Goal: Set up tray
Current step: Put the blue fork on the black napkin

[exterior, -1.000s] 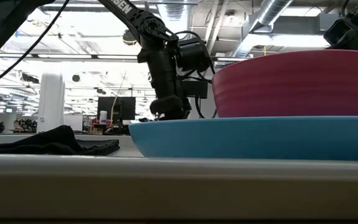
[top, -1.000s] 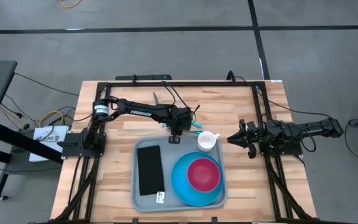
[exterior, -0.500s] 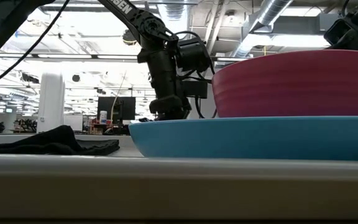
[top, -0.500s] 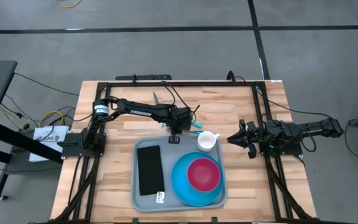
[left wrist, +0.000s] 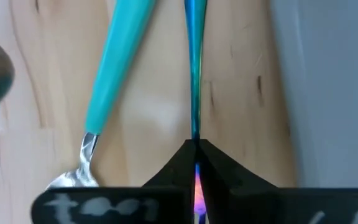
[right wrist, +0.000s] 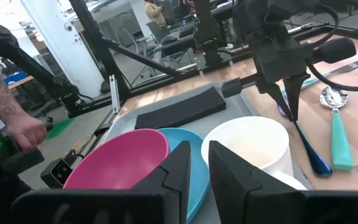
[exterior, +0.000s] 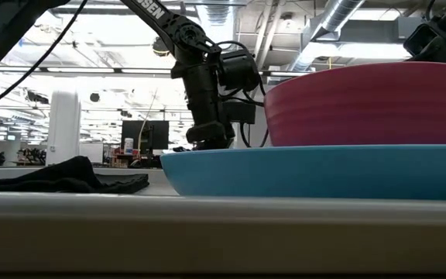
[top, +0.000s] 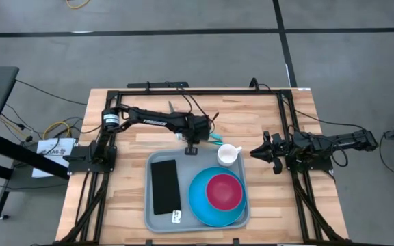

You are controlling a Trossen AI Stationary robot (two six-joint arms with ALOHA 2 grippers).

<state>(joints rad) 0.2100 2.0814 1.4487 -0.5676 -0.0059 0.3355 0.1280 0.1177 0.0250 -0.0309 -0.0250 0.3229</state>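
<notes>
The grey-blue tray (top: 195,162) lies on the wooden table and carries a black napkin (top: 164,186), a blue plate (top: 200,205) and a pink bowl (top: 223,191) on the plate. A white cup (top: 228,155) stands at the tray's far right corner. Just beyond the tray's far rim, my left gripper (top: 191,145) is shut on a thin blue utensil (left wrist: 193,93). A teal-handled spoon (left wrist: 114,81) lies on the wood beside it. My right gripper (top: 257,152) waits at the table's right, a narrow gap between its fingers (right wrist: 229,180). My left gripper pinches the thin blue utensil near one end (left wrist: 195,142) between its two fingertips. The fingers come from above, steeply downward. The utensil runs away from the fingers toward the right arm, and its rounded other end (right wrist: 319,163) is down at the wood.
The black frame rails (top: 183,92) run around the table's far and side edges. A knife (right wrist: 353,65) lies on the wood beyond the spoon. A person's hand (right wrist: 17,130) shows beyond the table in the right wrist view. Bare wood lies left of the tray.
My left gripper has stayed over the same spot by the tray's far rim and has shut on the thin blue utensil. The utensils, cup and tray have kept their places.
</notes>
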